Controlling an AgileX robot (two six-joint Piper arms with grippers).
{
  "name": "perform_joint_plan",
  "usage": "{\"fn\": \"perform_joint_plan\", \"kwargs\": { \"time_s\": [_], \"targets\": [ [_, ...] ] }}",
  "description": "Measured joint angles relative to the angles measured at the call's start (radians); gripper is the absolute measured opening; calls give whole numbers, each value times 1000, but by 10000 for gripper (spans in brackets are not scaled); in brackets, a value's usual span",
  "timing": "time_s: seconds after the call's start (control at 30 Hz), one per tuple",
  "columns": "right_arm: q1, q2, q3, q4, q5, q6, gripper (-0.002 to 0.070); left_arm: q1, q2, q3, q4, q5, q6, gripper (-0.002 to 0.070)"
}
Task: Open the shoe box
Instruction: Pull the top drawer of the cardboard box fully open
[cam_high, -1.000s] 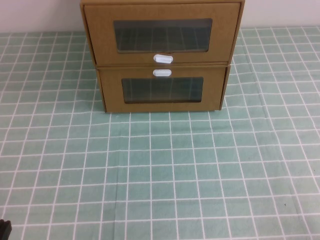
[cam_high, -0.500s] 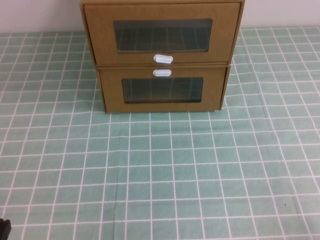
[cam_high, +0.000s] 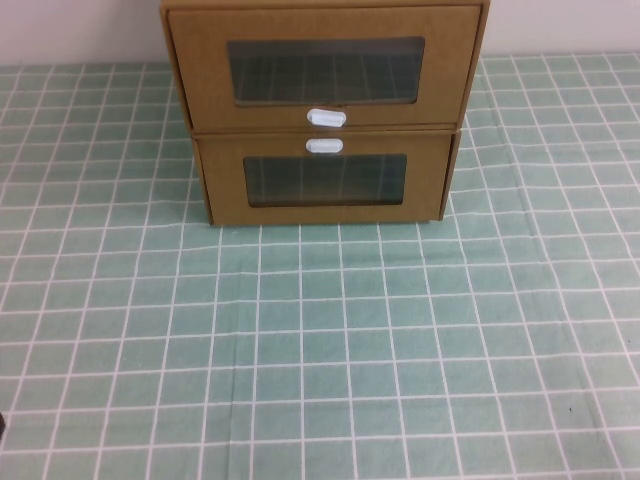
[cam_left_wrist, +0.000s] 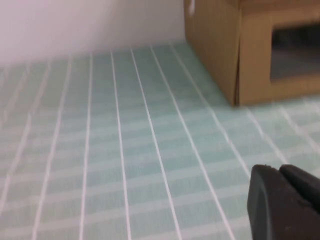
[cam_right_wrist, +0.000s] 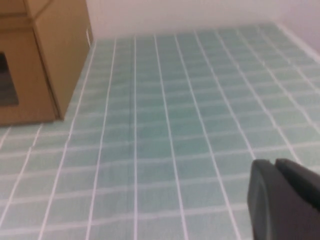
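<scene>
A green checked cloth covers the table. Far back at its middle stands the brown shoe box, two windowed drawers stacked, both closed. The left gripper and right gripper hang low over the cloth, one to each side, well short of it, fingers pressed together, empty. Each drawer carries a small white pull.

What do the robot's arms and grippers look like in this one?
Only the tips show, each in its own wrist view. The left gripper, over the checked cloth left of the shoe box, is matte black with blocky, rounded jaws. The right gripper, right of the box, looks the same. No cables, markings or arm links visible.
</scene>
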Motion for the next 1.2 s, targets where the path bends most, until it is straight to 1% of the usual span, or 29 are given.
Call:
{"fn": "perform_joint_plan", "kwargs": {
  "time_s": [0.1, 0.27, 0.37, 0.57, 0.67, 0.93, 1.03, 1.1, 1.2],
  "targets": [
    [0, 0, 0, 0, -143, 0, -13, 0, 0, 0, -6, -119, -14, -5],
    [0, 0, 0, 2, -422, 0, -13, 0, 0, 0, -13, -354, -83, -5],
    [0, 0, 0, 4, -539, 0, -13, 0, 0, 0, -14, -398, -94, -5],
    [0, 0, 0, 5, -621, 0, -14, 0, 0, 0, -14, -400, -143, -5],
    [0, 0, 0, 7, -652, 0, -14, 0, 0, 0, -15, -430, -154, -5],
    [0, -6, -2, 12, -886, 21, -13, 0, 0, 0, -21, -743, -179, -5],
    [0, -6, -73, 14, -872, 76, -14, 0, 0, -13, -21, -835, -179, -5],
    [0, -6, -149, 14, -850, 91, -13, 0, 0, -69, -21, -842, -179, -5],
    [0, 1, -286, 14, -824, 98, -13, 0, 6, -199, -24, -803, -175, -5]
  ]
}}
